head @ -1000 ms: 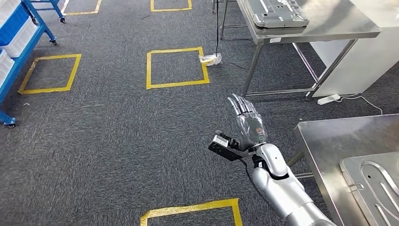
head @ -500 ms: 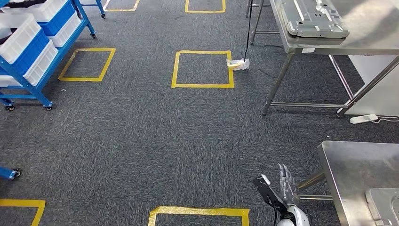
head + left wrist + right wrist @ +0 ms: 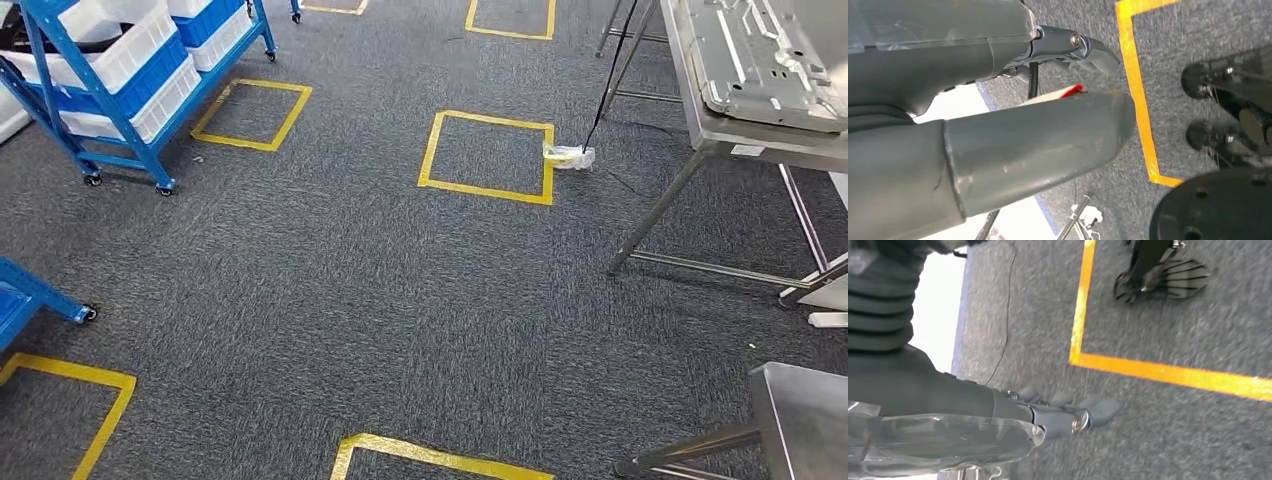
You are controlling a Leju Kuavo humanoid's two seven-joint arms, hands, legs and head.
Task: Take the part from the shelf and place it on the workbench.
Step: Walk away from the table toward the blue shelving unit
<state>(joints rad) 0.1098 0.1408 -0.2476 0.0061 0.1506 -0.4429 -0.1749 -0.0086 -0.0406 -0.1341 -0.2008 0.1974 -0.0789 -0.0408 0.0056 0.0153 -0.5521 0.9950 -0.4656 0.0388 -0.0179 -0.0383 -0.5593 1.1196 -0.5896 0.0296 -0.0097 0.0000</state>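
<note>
Dark grey carpet [image 3: 330, 300] covers the floor, marked with yellow tape squares [image 3: 487, 157]; a crumpled clear plastic bag [image 3: 569, 156] lies touching the corner of 1 square, with a black cable [image 3: 608, 80] running up from it; a white power strip [image 3: 828, 319] lies by the steel legs at the right edge.

Grey metal part [image 3: 765, 55] flat on workbench [image 3: 745, 135]

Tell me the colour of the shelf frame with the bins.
Blue. The shelf frame holds white and blue bins, clearest in the head view.
</note>
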